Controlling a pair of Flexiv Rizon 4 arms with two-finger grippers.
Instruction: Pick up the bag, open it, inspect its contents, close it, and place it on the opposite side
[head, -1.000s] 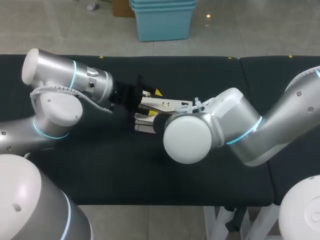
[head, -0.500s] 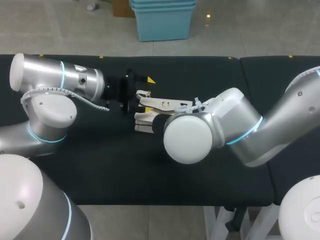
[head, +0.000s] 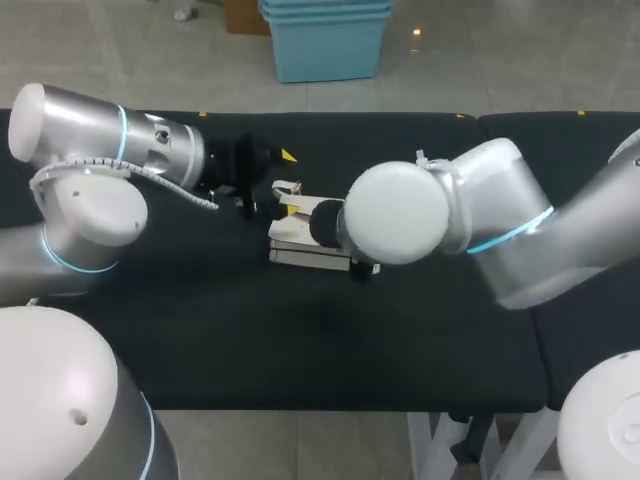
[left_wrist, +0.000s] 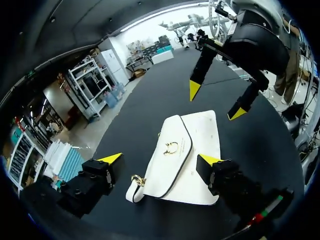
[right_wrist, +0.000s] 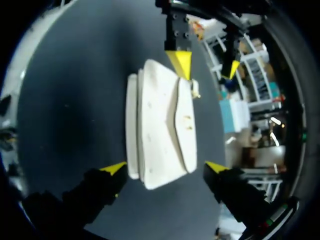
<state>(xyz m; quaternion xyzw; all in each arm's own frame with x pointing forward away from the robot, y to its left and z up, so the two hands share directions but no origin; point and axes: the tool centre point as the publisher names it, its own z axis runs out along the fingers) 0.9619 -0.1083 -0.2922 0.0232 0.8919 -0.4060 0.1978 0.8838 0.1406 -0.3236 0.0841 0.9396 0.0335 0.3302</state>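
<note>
A white handbag (head: 298, 243) lies flat on the black table, its flap down over a gold clasp (left_wrist: 171, 148). A short strap loop (left_wrist: 131, 190) sticks out at the end nearest my left gripper. My left gripper (head: 272, 182) stands open just left of the bag. In its own view the open left gripper (left_wrist: 160, 159) hovers over that near end, touching nothing. My right gripper (right_wrist: 166, 167) is open above the bag's opposite end. In the head view the right arm's white joint (head: 395, 212) hides it. Each gripper faces the other, my right gripper (left_wrist: 215, 101) across the bag.
The black table (head: 200, 330) has free surface in front of the bag and to its left. A seam (head: 487, 140) separates it from a second black tabletop on the right. The near edge (head: 300, 408) runs below the arms.
My right gripper has opened and let go of the bag, which now lies flat with the flap down. The right arm rose. My left gripper drew back to the left.
</note>
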